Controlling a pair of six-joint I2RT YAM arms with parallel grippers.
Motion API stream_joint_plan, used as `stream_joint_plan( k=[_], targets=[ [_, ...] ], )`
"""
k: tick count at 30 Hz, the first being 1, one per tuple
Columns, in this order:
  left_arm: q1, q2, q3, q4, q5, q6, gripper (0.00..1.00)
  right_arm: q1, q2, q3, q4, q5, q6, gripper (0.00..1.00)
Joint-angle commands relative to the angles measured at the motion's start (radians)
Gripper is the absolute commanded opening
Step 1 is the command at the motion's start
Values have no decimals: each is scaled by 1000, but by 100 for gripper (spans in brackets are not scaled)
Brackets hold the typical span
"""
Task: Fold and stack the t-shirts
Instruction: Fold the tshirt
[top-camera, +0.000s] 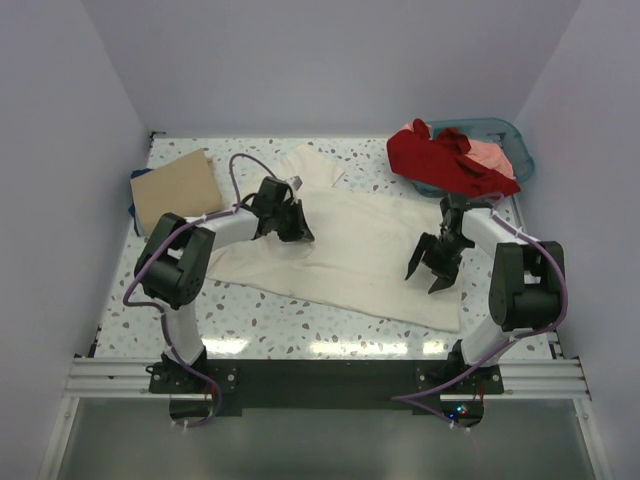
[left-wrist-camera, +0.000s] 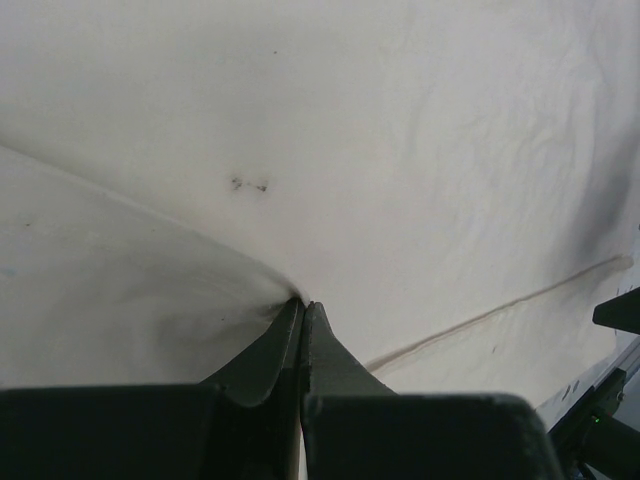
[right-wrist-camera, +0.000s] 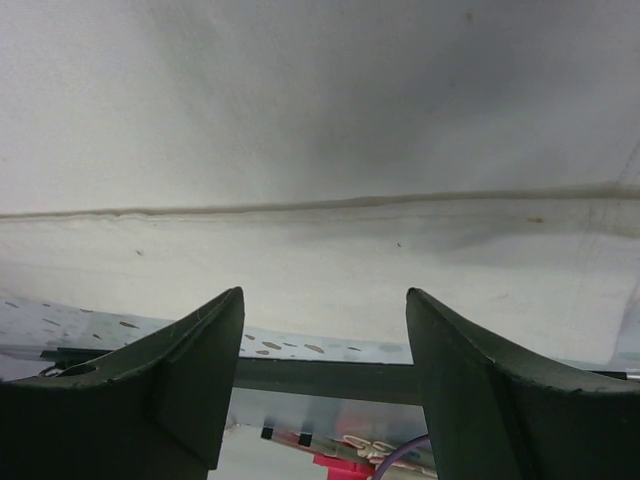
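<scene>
Our left gripper (left-wrist-camera: 302, 304) pinches a fold of the cream t-shirt (top-camera: 350, 255) mid-bench; our right gripper (right-wrist-camera: 324, 300) gapes above it, nearer the right edge.

Plain pale lilac walls (top-camera: 330, 60) closed in the worktop (top-camera: 280, 325) on three sides. The worktop was white with dark speckles, and light glared off its near edge. A silver aluminium rail (top-camera: 100, 378) ran along the front, with a dull grey surface (top-camera: 320, 445) below it.
</scene>
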Motion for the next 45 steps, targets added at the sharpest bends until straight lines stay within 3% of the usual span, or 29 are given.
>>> stream_joint_plan(
  k=[1,14,16,17,20,26,33,45],
  targets=[
    [-14,9,54,55,33,-1,0,3,-15,-8,3,-23,12,70],
    [-27,21,61,48,43,-1,1,3,-19,-11,6,-20,9,70],
    [-27,19,67,45,47,-2,19,3,-19,-8,3,-19,6,70],
    [-27,18,70,42,47,-7,39,3,-19,-8,1,-17,4,70],
    [-27,-8,87,42,52,-30,58,3,-19,4,-5,-8,-3,70],
    [15,-114,131,-24,1,-21,72,3,-29,70,-24,26,-30,70],
    [175,-220,-59,-52,-45,8,75,6,-9,115,10,24,-46,70],
    [200,-272,-318,12,-121,-16,78,8,129,24,122,20,-54,70]
  ],
)
